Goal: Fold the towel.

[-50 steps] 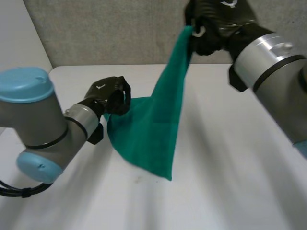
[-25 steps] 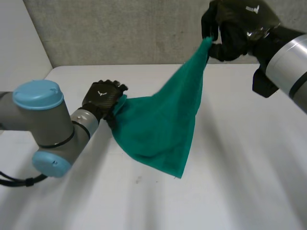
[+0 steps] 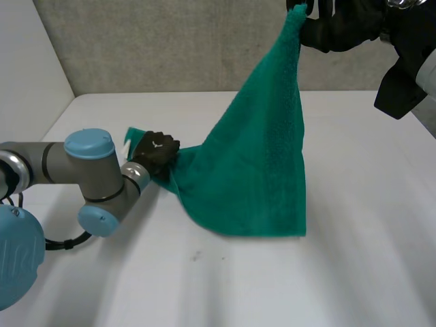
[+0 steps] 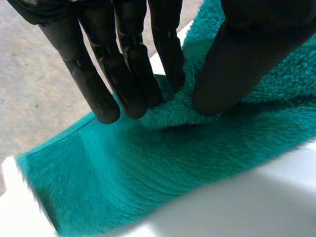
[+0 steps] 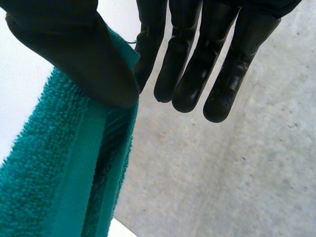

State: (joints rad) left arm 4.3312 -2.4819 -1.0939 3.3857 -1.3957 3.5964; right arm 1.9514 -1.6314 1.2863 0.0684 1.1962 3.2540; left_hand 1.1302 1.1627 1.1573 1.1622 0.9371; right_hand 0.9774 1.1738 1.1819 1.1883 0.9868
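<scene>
A green towel [image 3: 259, 170] hangs stretched between my two hands above the white table [image 3: 354, 259]. My right hand [image 3: 340, 24] is raised high at the back right and pinches the towel's top corner [image 5: 118, 94] between thumb [image 5: 74, 44] and fingers. My left hand [image 3: 155, 151] is low near the table's left side, shut on the towel's left edge. In the left wrist view its fingers [image 4: 123, 74] and thumb [image 4: 247, 54] pinch a bunch of the cloth [image 4: 168, 163]. The towel's lower edge [image 3: 262, 233] hangs above the table.
A grey wall [image 3: 170, 48] stands behind the table's far edge. The left arm's elbow [image 3: 88, 170] lies low over the table's left side. Bare tabletop stretches along the front and to the right of the towel.
My right hand has lifted the top corner higher and to the right, spreading the towel wider. My left hand has moved down and left with the towel's edge.
</scene>
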